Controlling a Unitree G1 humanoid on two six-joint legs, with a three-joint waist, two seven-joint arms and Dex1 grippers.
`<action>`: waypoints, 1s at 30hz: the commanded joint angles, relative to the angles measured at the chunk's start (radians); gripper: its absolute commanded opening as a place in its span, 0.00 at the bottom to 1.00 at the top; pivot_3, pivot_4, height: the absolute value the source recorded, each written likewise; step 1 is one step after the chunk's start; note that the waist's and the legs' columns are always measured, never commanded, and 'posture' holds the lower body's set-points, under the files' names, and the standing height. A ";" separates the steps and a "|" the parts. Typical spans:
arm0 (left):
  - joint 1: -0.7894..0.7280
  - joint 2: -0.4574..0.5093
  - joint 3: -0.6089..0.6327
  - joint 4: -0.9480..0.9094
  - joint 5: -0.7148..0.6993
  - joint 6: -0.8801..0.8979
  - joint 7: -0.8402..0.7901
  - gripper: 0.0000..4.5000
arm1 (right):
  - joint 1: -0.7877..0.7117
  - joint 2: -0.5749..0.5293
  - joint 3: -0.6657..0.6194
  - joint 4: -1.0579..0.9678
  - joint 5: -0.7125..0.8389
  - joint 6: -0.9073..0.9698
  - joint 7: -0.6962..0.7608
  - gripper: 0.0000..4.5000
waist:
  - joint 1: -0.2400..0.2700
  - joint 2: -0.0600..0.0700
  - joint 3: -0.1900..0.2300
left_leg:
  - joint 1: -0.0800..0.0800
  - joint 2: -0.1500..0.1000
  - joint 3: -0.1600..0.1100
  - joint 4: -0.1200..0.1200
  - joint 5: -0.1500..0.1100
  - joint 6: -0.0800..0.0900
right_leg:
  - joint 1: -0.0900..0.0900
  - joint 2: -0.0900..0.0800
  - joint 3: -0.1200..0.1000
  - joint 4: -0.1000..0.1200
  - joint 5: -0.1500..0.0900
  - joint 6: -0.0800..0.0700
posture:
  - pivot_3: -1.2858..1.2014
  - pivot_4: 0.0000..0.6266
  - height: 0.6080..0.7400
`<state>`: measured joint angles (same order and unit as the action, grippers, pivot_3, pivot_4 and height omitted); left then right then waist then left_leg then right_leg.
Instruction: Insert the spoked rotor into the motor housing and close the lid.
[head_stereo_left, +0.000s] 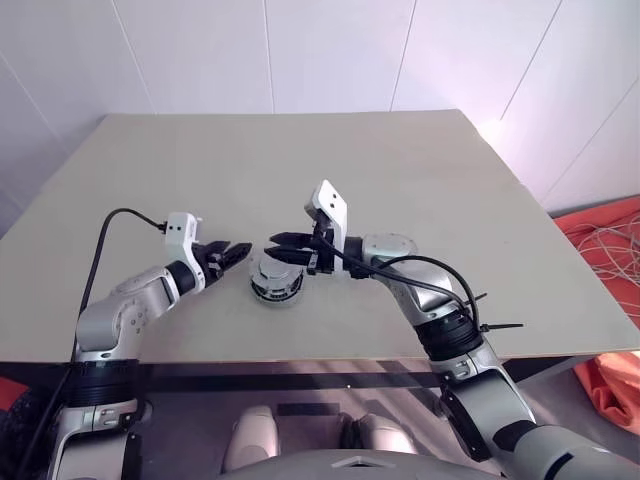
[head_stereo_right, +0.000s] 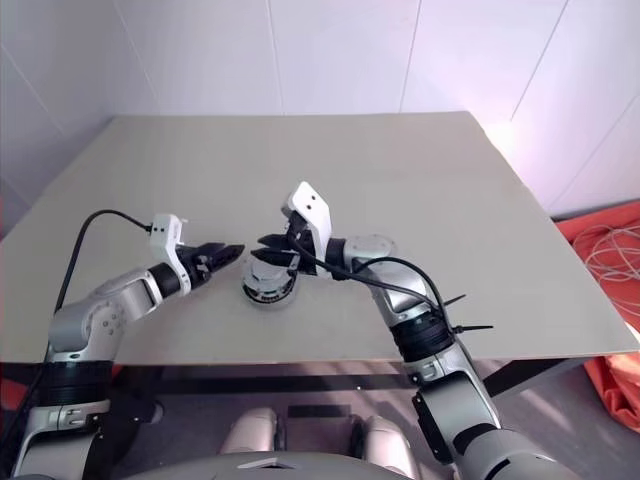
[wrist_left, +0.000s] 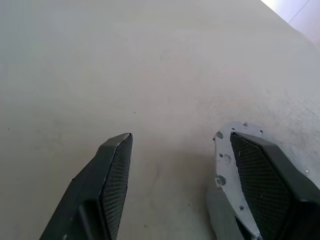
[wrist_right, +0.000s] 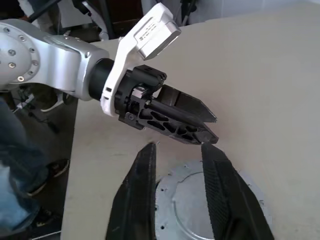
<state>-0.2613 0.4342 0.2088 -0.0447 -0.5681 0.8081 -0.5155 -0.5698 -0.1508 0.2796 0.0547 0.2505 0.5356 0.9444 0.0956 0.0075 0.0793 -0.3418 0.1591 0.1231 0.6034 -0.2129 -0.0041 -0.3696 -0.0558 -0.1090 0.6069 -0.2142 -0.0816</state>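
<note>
Left gripper (head_stereo_left: 240, 251) sits low over the table (head_stereo_left: 400, 180), fingers spread apart and holding nothing, tips pointing right toward the motor housing (head_stereo_left: 274, 285). Its tips stop just short of the housing's left edge. In the left wrist view one finger pad (wrist_left: 260, 180) lies across the lid's (wrist_left: 225, 160) rim; the other pad has bare tabletop behind it. Can't tell whether that pad touches the rim.

The housing stands on the table near its front edge, between the two grippers. The lid lies flat on top of it, so it reads as closed; silver face with a raised round centre (wrist_right: 187, 200). The spoked rotor is hidden under the lid.

Right gripper (head_stereo_left: 282, 248) hovers just above the housing's top-right, pointing left, fingers partly apart with nothing between them. In the right wrist view its two fingers (wrist_right: 222, 195) straddle the lid's face from above, clear of it, with the left gripper's tips just beyond.
</note>
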 joint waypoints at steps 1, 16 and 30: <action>-0.011 0.016 0.018 -0.036 -0.014 0.000 -0.008 0.74 | -0.003 0.001 0.005 -0.044 0.047 0.019 0.022 0.59 | 0.000 0.000 0.000 | 0.001 0.000 0.000 0.000 0.000 -0.001 | 0.001 0.000 0.000 0.000 0.000 0.000 | 0.52 0.00 1.00; 0.018 0.024 0.023 -0.084 -0.021 0.025 -0.005 0.74 | -0.085 0.116 0.055 0.387 -0.114 -0.251 -0.082 1.00 | -0.002 0.000 0.000 | -0.003 0.000 0.000 0.000 0.001 -0.001 | -0.002 0.000 0.000 0.000 0.003 -0.006 | 0.52 0.00 1.00; 0.028 0.030 0.033 -0.094 -0.021 0.024 0.001 0.74 | -0.071 0.068 0.045 0.388 -0.165 -0.300 -0.087 1.00 | -0.002 0.000 0.000 | -0.002 0.000 0.000 0.000 0.000 0.000 | -0.001 0.000 0.000 0.000 0.000 -0.001 | 0.52 0.00 1.00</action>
<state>-0.2254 0.4523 0.2177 -0.0953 -0.5734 0.8393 -0.5156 -0.6440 -0.0799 0.3366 0.4922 0.0892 0.2419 0.8638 0.0932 0.0075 0.0793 -0.3434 0.1592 0.1231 0.6030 -0.2129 -0.0041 -0.3709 -0.0559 -0.1090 0.6070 -0.2138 -0.0824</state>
